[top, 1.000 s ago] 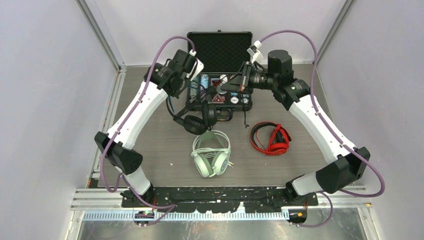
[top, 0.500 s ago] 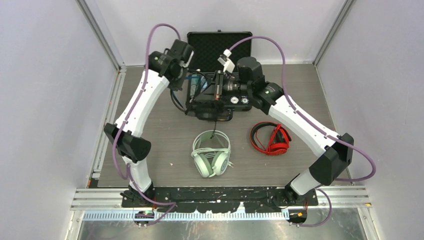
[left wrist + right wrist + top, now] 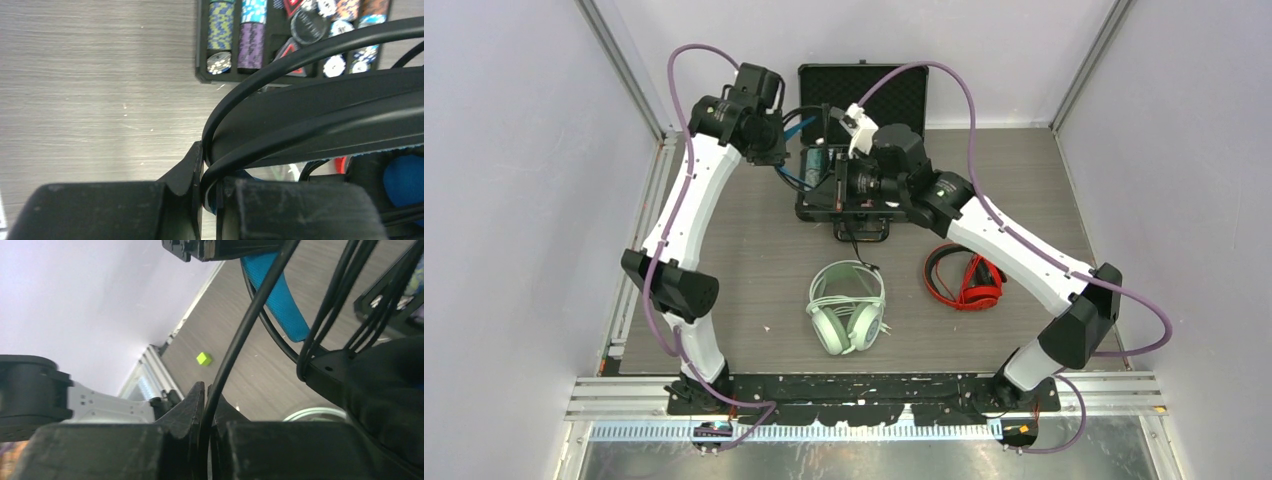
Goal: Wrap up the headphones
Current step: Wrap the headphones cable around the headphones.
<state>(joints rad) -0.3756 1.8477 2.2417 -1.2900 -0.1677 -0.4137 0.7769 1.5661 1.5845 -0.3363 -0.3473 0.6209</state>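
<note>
**CABLE RISES FROM RIGHT JAWS TO LEFT-HELD HEADBAND**

Top view: the black headphones (image 3: 794, 178) hang over the open case (image 3: 864, 95).

Left wrist: the left gripper (image 3: 202, 195) is clamped on the headband (image 3: 325, 100).

Right wrist: the right gripper (image 3: 207, 430) is closed narrowly round the black cable (image 3: 240, 335), which runs up and away towards the headband.

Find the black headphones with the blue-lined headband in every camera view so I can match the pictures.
Top external: black headphones upper centre, hung above the chip case's left end.
Left wrist: headband sweeps across the right half, pinched by the left end effector.
Right wrist: blue lining top centre, cable passing through the right end effector.
Shared landmark: grey wood-grain table.
</note>
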